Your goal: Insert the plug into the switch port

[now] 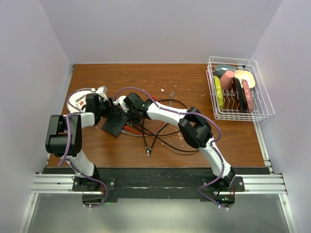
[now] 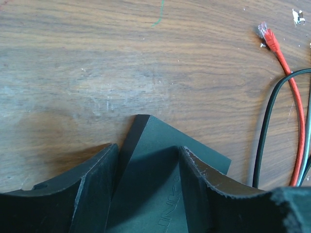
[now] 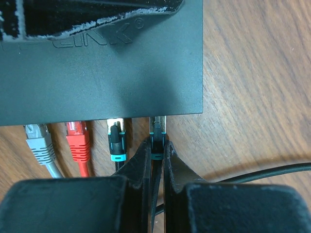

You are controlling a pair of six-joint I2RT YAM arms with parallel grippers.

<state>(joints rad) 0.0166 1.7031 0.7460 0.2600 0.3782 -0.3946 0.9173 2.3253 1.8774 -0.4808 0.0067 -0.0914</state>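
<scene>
The flat black switch box [image 3: 121, 63] lies on the wooden table, its row of ports facing my right wrist camera. My right gripper [image 3: 157, 145] is shut on a black plug with a teal boot [image 3: 158, 138]. The plug's metal tip sits at the mouth of the rightmost switch port [image 3: 158, 118], at the box's edge. My left gripper [image 2: 148, 150] brackets a corner of the switch box [image 2: 155, 165], with its fingers still open. From above, both grippers meet at the box [image 1: 115, 126]: the left gripper [image 1: 108, 109] on its far-left side, the right gripper [image 1: 127, 114] on its right.
Grey [image 3: 38, 138], red [image 3: 77, 141] and black-teal [image 3: 116, 138] plugs sit in the ports to the left. A loose red plug [image 2: 270, 40] and tangled cables [image 1: 155, 136] lie right of the box. A white wire basket [image 1: 265, 112] stands far right, a white round object [image 1: 79, 100] far left.
</scene>
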